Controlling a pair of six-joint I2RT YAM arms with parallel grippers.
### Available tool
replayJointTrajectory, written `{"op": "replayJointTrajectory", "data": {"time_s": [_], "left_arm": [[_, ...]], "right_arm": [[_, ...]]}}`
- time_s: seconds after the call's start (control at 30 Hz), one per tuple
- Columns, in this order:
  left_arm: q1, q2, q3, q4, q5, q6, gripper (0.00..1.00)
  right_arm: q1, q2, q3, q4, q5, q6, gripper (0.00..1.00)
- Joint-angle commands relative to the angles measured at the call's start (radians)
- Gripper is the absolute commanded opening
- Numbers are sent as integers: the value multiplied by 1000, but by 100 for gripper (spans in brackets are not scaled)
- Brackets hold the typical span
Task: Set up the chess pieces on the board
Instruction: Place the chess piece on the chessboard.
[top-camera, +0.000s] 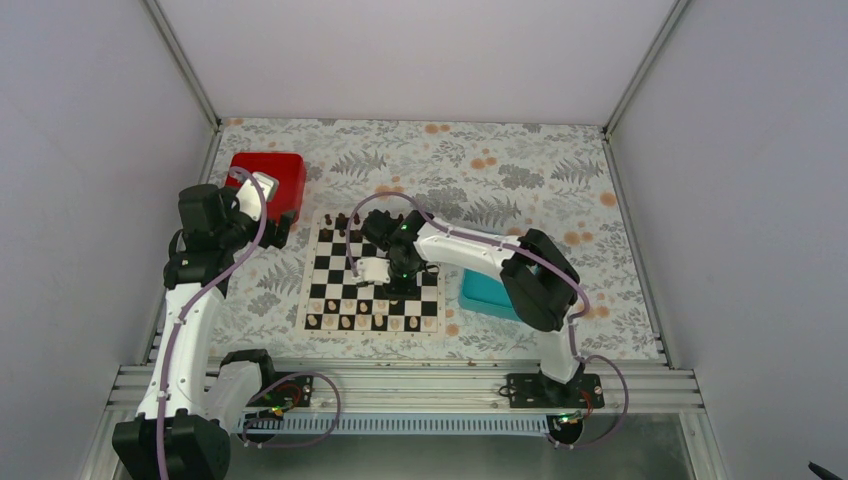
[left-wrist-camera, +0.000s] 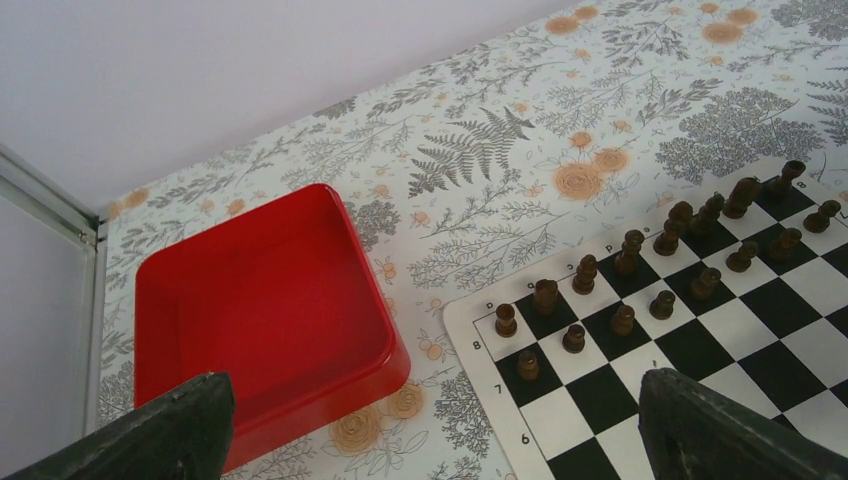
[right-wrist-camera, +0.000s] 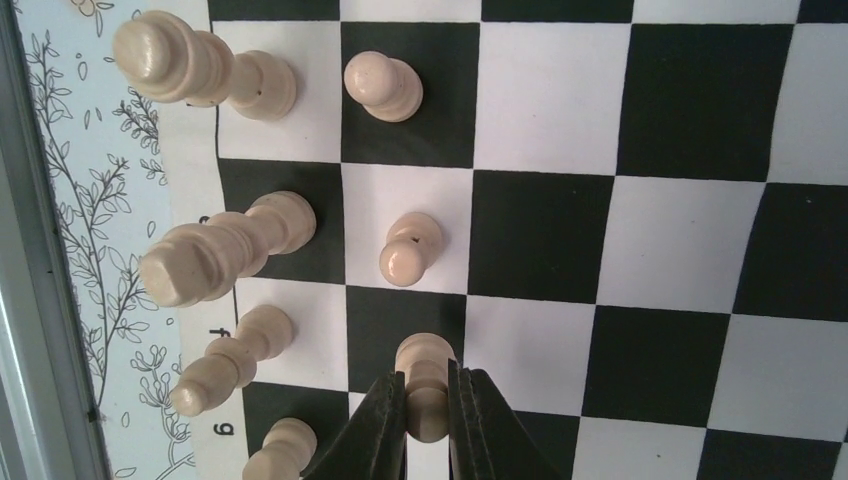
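Leftmost, a red tray (left-wrist-camera: 260, 310) was seen on the table (left-wrist-camera: 500, 150), and the left tool (left-wrist-camera: 437, 400) was held spread and unloaded beside the chessboard (left-wrist-camera: 560, 405) corner where the dark pieces (left-wrist-camera: 586, 272) were ranked. Further right, the right tool (right-wrist-camera: 428, 420) was clenched on a white pawn (right-wrist-camera: 425, 385), gripped at its head. The pawn's long axis was upright and it lay directly under the fingers, over the second row. Whether its base was seated could not be told. The coming release was judged to belong to the right arm.

Right arm stretched forward and low, right gripper (right-wrist-camera: 427, 405) clamped on a pawn (right-wrist-camera: 425, 358); left arm raised, left gripper (left-wrist-camera: 435, 385) spread wide
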Motion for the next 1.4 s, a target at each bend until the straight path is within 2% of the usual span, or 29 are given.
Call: {"op": "replayJointTrajectory", "data": {"time_s": [0.0,0.83,1.1,1.2,1.37], "left_arm": [[8,-8,-14,19,4,-6,100],[14,-9,-19,19,16,-3,100],[18,-7,-20,19,18,-1,100],[20,-8,-20,19,18,-1,100],[24,-14,-19,17,25,-1,100]], "right_arm": [[9,28,0,15,-16,-7,8],[31,55,-33,-6,-32,-6,9],[16,-13,-50,-12,16,-1,38],[-45,-107,-67,-26,26,-7,42],[-223,-296,-135,-68,18,-35,45]]}}
